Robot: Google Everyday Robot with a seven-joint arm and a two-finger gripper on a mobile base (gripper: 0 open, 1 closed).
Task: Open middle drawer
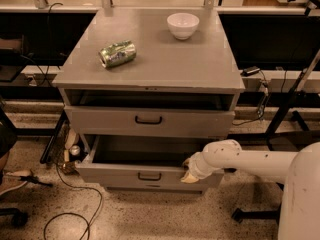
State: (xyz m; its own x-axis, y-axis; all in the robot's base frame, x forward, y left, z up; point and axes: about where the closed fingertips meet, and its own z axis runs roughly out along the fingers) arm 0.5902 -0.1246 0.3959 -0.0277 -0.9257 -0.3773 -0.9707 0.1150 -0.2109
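The middle drawer (120,174) is the shallow grey drawer with a small black handle (149,176), second from the top of the grey cabinet (150,64). It stands pulled out well past the drawer above, and its inside looks dark. My gripper (189,171) is at the end of the white arm (250,161), which reaches in from the right. It sits at the top rim of the middle drawer's front panel, right of the handle. The taller top drawer (100,120) is slightly open. The lowest drawer is almost wholly hidden under the middle one.
A crushed green can (117,53) lies on the cabinet top, and a white bowl (182,25) stands there too. Cables (75,219) trail on the floor at the left. Black stand legs (280,119) are at the right. My white body (302,199) fills the lower right.
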